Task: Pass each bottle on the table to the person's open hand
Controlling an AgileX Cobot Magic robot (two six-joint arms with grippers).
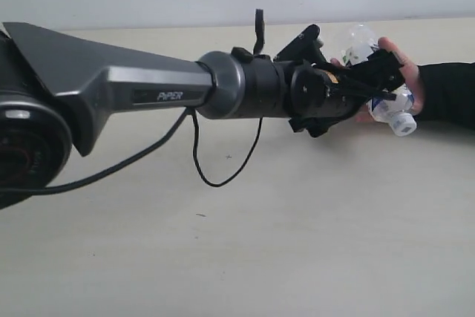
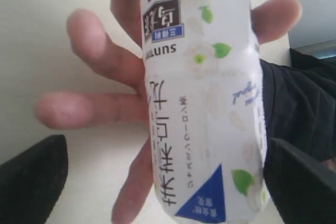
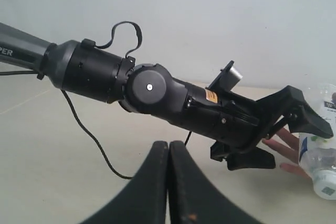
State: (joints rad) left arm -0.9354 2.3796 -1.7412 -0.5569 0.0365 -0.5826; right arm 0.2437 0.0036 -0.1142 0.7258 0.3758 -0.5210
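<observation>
A clear bottle [image 1: 392,106] with a white floral label and a white cap lies in the person's open hand [image 1: 404,61] at the far right of the table [image 1: 260,243]. My left gripper [image 1: 382,79] reaches across to it and stands open, one finger on each side of the bottle. In the left wrist view the bottle [image 2: 202,103] lies across the spread hand [image 2: 100,103], and one dark finger [image 2: 31,179] stands well away from it. My right gripper [image 3: 169,148] is shut on nothing above bare tabletop. It is out of the exterior view.
The left arm [image 1: 148,87] spans the exterior view from left to right, with a black cable [image 1: 197,154] hanging from it. The person's black sleeve [image 1: 449,94] enters from the right edge. A pale wall runs behind the table.
</observation>
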